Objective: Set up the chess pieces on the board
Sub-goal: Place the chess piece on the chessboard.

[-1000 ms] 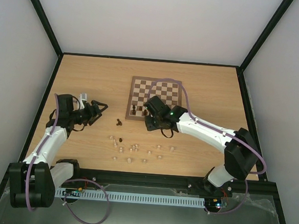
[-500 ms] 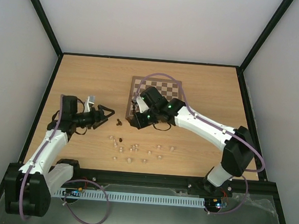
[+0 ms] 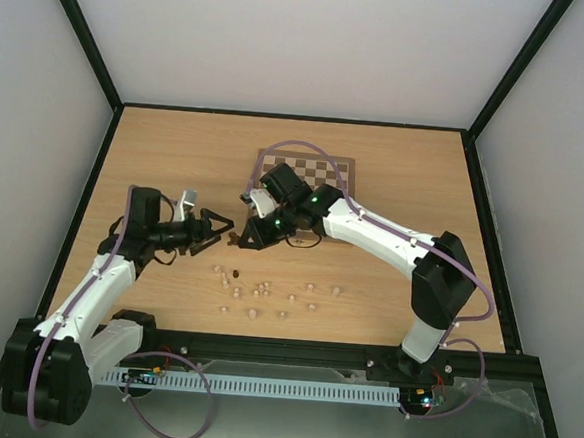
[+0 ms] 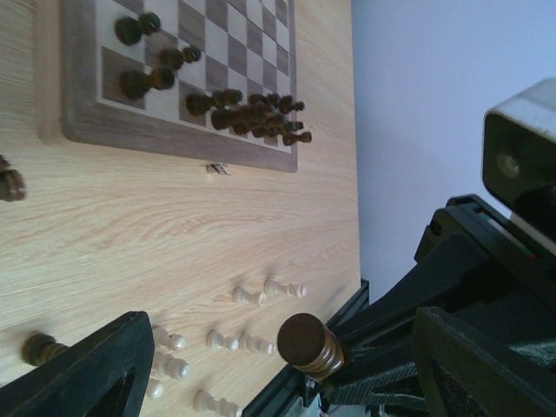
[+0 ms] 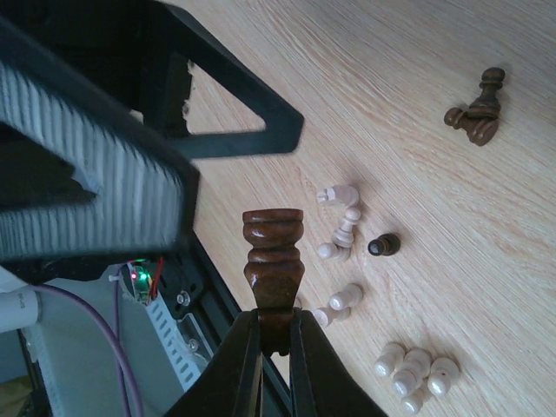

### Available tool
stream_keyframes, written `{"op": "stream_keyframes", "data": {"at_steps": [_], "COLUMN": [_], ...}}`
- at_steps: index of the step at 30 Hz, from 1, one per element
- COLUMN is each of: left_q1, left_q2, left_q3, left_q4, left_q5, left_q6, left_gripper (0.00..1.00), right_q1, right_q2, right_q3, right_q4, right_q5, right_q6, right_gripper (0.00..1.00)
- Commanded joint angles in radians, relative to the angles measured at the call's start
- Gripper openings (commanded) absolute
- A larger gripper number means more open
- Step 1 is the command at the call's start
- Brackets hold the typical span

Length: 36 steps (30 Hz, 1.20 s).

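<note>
Compared with a second earlier, the right gripper [image 5: 273, 328] is being held further left, off the near-left corner of the board [image 4: 174, 143] and over the tabletop [image 3: 176, 161]. The left gripper [image 3: 215, 230] is being stretched rightward to meet it.

Nearest the arm bases, the pale chessmen [image 3: 257, 293] are being left scattered on the tabletop, most of them standing upright; none is being shown on the board.

Just beyond them, a dark chessman [image 5: 272, 252] is being gripped by its narrow upper end between the closed right fingers [image 5: 239, 365], with its round base being pointed at the left gripper. The left fingers are being kept spread wide and empty. In the left wrist view the base is being framed between them, but whether it is already inside the gap cannot be told. A handover is judged to be under way.

Beside this meeting point, two loose dark chessmen [image 5: 473, 117] are lying together on the tabletop, with another [image 5: 382, 246] near the pale ones.

Farthest off, some dark chessmen [image 4: 252, 113] are being crowded along one edge of the board, with a few more spread over squares nearby. The setup is judged well under way for the dark side: its ranks are being formed, and all the pale pieces remain to be placed.
</note>
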Motion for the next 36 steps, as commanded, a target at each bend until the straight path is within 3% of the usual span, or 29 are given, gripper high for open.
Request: {"op": "stream_keyframes", "data": {"at_steps": [1, 5, 11, 24, 31, 36], "left_q1": [-0.041, -0.051, -0.055, -0.063, -0.090, -0.106], "left_q2": [0.032, 0.055, 0.066, 0.072, 0.066, 0.069], "left_q3": [-0.035, -0.077, -0.087, -0.102, -0.103, -0.099], "left_q4": [0.116, 0.216, 0.242, 0.297, 0.312, 0.325], "left_q5": [0.061, 0.121, 0.147, 0.187, 0.167, 0.157], "left_q6": [-0.089, -0.176, -0.203, -0.266, -0.287, -0.297], "left_gripper": [0.83, 0.73, 0.55, 0.44, 0.43, 0.35], "right_q1": [-0.001, -0.001, -0.001, -0.002, -0.002, -0.002], "right_q2": [0.019, 0.022, -0.006, -0.097, -0.106, -0.101], "right_q3": [0.038, 0.039, -0.019, -0.132, -0.137, -0.135], "right_q4": [-0.019, -0.008, 0.020, 0.079, 0.095, 0.098], "right_q5": [-0.018, -0.012, -0.019, -0.039, -0.042, -0.046], "right_q6": [-0.003, -0.008, -0.031, -0.077, -0.080, -0.083], "right_gripper": [0.05, 0.05, 0.05, 0.05, 0.05, 0.05]}}
